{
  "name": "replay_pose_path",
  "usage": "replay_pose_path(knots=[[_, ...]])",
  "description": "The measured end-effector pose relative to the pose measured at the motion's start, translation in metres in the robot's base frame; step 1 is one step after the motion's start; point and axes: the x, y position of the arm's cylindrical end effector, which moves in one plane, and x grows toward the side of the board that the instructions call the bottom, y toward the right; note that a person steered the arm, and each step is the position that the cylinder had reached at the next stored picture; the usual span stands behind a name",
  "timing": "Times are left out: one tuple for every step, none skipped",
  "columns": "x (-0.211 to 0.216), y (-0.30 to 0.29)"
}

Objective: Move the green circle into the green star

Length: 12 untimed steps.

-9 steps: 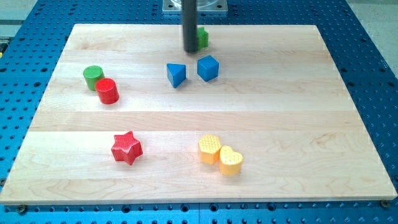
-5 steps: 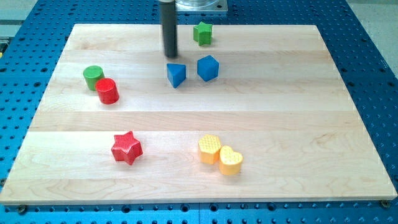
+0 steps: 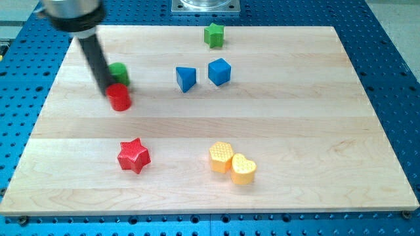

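Observation:
The green circle (image 3: 119,71) sits at the board's upper left, partly hidden behind my rod. My tip (image 3: 106,90) is down on the board at the circle's left side, touching or nearly touching it, and right at the red circle's left side. The green star (image 3: 213,35) lies near the board's top edge, right of centre, far to the right of the green circle.
A blue triangle (image 3: 186,78) and a blue cube (image 3: 220,71) lie between the green circle and the green star. A red star (image 3: 134,156) is at lower left. Two yellow blocks, a hexagon (image 3: 221,157) and a heart (image 3: 243,169), touch at lower centre.
My rod swept from near the green star leftward to the green circle's left side. The green circle and red circle have shifted right by a little.

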Motion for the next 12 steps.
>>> replay_pose_path(knots=[[-0.035, 0.031], [-0.015, 0.014], [-0.001, -0.042], [-0.015, -0.044], [-0.030, -0.006], [-0.066, 0.004], [-0.080, -0.024], [-0.106, 0.027], [-0.114, 0.082], [-0.096, 0.068], [-0.101, 0.123], [-0.102, 0.136]])
